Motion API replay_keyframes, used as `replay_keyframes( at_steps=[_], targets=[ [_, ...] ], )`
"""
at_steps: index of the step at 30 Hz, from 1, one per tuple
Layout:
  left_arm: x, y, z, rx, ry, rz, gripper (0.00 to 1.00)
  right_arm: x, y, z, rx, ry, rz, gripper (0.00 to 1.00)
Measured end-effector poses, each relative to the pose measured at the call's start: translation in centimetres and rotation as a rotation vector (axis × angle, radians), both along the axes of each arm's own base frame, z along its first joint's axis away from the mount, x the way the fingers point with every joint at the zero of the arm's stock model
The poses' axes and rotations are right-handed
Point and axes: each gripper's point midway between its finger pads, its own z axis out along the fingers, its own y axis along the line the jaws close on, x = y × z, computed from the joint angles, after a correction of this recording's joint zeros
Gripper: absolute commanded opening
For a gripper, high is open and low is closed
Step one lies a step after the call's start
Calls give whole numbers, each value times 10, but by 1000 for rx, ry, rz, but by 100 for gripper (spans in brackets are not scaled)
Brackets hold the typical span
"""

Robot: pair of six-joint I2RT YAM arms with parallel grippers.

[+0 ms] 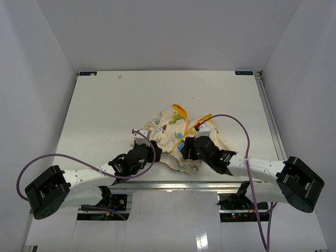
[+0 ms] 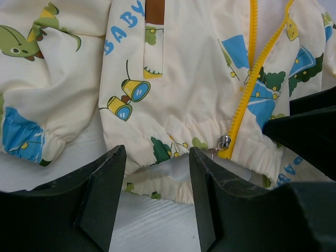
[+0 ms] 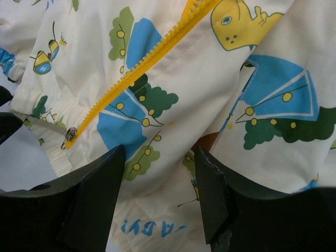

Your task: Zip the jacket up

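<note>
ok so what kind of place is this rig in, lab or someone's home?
Looks like a lab test cell, not a home: a white table boxed in by plain white walls, a left arm and right arm bolted at its near edge.

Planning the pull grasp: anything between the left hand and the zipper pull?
Nothing visible. The metal pull sits exposed at the bottom of the yellow zipper, at the hem of the jacket, just right of the open left hand. The right hand, also open, is close beside the pull but not covering it.
</note>
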Motion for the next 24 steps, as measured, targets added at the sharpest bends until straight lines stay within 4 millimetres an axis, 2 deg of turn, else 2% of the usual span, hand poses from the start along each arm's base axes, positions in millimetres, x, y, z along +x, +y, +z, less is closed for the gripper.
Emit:
replay_keyframes(
  at_steps=[4, 8, 13, 16, 19, 24],
  targets=[
    [-3, -2, 5, -10, -4, -25, 61, -4, -13, -6, 12, -40, -23, 56],
    [-10, -12, 24, -56, -32, -103, 64, -14, -33, -7, 28, -91, -24, 49],
    [-19, -43, 58, -101, -71, -272, 66, -16, -39, 5, 62, -168, 1, 49],
    [-20, -67, 72, -94, -75, -367, 66, -16, -40, 9, 67, -188, 9, 49],
    [-18, -87, 74, -65, -52, -440, 66, -17, -41, 8, 69, -198, 18, 49],
    [-15, -101, 58, 13, 20, -490, 66, -21, -41, 6, 77, -196, 36, 51]
  ],
)
